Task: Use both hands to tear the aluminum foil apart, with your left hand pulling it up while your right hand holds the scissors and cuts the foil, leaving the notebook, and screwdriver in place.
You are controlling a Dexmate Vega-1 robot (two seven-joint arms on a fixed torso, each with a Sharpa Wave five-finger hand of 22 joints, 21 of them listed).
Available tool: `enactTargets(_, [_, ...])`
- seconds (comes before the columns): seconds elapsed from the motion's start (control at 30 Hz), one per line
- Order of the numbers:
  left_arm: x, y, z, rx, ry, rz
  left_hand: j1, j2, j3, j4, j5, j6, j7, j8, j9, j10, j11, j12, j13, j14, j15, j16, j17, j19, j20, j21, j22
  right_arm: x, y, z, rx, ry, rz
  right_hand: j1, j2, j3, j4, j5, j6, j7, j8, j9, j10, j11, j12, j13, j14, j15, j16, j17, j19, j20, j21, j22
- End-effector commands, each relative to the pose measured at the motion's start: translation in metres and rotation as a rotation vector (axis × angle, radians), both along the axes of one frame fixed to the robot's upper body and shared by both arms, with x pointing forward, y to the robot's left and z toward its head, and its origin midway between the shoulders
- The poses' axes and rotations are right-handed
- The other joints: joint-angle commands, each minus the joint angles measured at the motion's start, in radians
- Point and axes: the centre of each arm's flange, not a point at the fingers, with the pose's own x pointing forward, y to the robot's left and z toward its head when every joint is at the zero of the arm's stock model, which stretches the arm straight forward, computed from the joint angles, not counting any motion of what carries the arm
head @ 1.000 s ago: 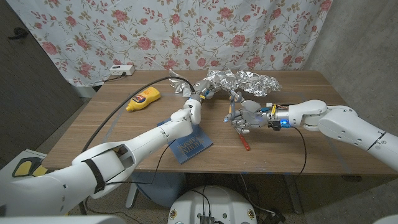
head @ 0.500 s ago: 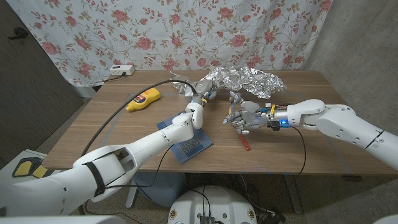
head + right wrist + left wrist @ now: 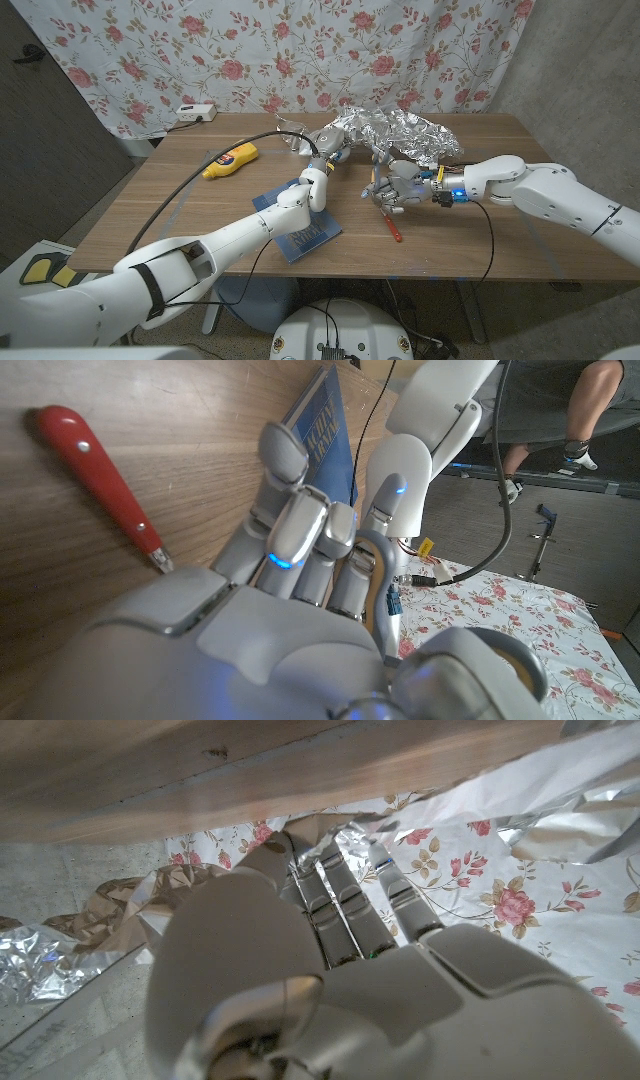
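Observation:
The crumpled aluminum foil (image 3: pixel 402 130) lies at the table's far middle. My left hand (image 3: pixel 317 172) grips its left end, and the foil (image 3: pixel 60 945) bunches at that hand's (image 3: pixel 330 970) fingertips in the left wrist view. My right hand (image 3: pixel 396 186) sits just in front of the foil, its fingers curled around grey scissors (image 3: pixel 377 164). One scissors handle loop (image 3: pixel 378 575) rings a finger of that hand (image 3: pixel 300 560). The red-handled screwdriver (image 3: pixel 394 226) (image 3: pixel 95 470) lies on the table beside my right hand. The blue notebook (image 3: pixel 306 232) (image 3: pixel 325 430) lies under my left forearm.
A yellow mustard bottle (image 3: pixel 231 158) lies at the left of the table. A white power strip (image 3: pixel 195 112) sits at the far left corner. A floral curtain (image 3: pixel 300 50) hangs behind. A person's legs (image 3: pixel 560 405) appear beyond the table in the right wrist view.
My left hand has shifted slightly right and nearer with the foil's end. My right hand with the scissors has barely moved, and the foil has spread a little to the right.

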Motion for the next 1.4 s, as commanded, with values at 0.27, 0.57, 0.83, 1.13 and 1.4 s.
enactTargets(0.27, [-0.006, 0.002, -0.003, -0.014, -0.042, -0.02, 0.017, 0.003, -0.006, 0.003, 0.008, 0.012, 0.0, 0.005, 0.005, 0.024, -0.012, -0.005, 0.066, 0.007, -0.01, 0.006, 0.003, -0.003, -0.001, 0.007, 0.005, 0.006, 0.002, -0.004, -0.039, 0.025, 0.006, 0.008, -0.006, 0.001, 0.002, 0.013, -0.017, 0.186, -0.009, 0.006, 0.017, -0.018, 0.007, 0.0, -0.016, -0.013, 0.004, 0.003, 0.001, -0.001, -0.006, 0.002])
enactTargets(0.57, [-0.001, 0.007, -0.005, 0.006, -0.045, 0.012, 0.02, 0.004, -0.009, 0.004, 0.008, 0.012, -0.003, 0.003, 0.005, 0.022, -0.011, -0.011, 0.069, 0.004, -0.01, 0.005, 0.003, -0.005, -0.001, 0.01, 0.006, 0.004, -0.003, -0.006, -0.026, 0.034, 0.002, 0.008, -0.003, 0.001, 0.002, 0.015, -0.014, 0.184, -0.013, 0.004, 0.018, -0.018, 0.007, 0.0, -0.015, -0.013, 0.004, 0.003, 0.004, -0.002, -0.012, -0.006])
enactTargets(0.83, [0.002, 0.007, -0.006, 0.011, -0.046, 0.014, 0.023, 0.006, -0.011, 0.006, 0.007, 0.01, -0.002, 0.001, 0.004, 0.019, -0.011, -0.016, 0.074, 0.003, -0.01, 0.005, 0.005, -0.007, 0.0, 0.014, 0.007, 0.002, -0.006, -0.005, -0.023, 0.031, -0.002, 0.01, 0.001, 0.002, 0.002, 0.016, -0.01, 0.184, -0.012, 0.01, 0.021, -0.018, 0.007, 0.0, -0.013, -0.013, 0.004, 0.003, 0.005, 0.001, -0.016, -0.012])
enactTargets(1.13, [-0.001, 0.01, -0.003, -0.004, -0.059, 0.005, 0.026, 0.007, -0.014, 0.006, 0.007, 0.012, -0.001, 0.001, 0.004, 0.018, -0.01, -0.021, 0.079, 0.003, -0.01, 0.004, 0.005, -0.01, 0.001, 0.017, 0.007, 0.001, -0.008, -0.005, -0.041, 0.033, -0.001, 0.011, 0.004, 0.001, 0.001, 0.016, -0.008, 0.184, -0.017, 0.011, 0.021, -0.017, 0.007, 0.0, -0.012, -0.013, 0.004, 0.004, 0.005, -0.001, -0.011, 0.0])
enactTargets(1.4, [-0.006, 0.009, -0.002, -0.009, -0.076, -0.021, 0.028, 0.008, -0.015, 0.006, 0.007, 0.01, -0.004, -0.001, 0.004, 0.018, -0.011, -0.024, 0.081, 0.0, -0.01, 0.004, 0.007, -0.011, 0.0, 0.019, 0.007, 0.004, -0.004, -0.007, -0.051, 0.041, 0.019, 0.01, 0.005, 0.001, 0.001, 0.015, -0.006, 0.184, -0.021, 0.012, 0.019, -0.017, 0.007, 0.0, -0.012, -0.013, 0.004, 0.003, 0.005, -0.001, -0.012, 0.0])
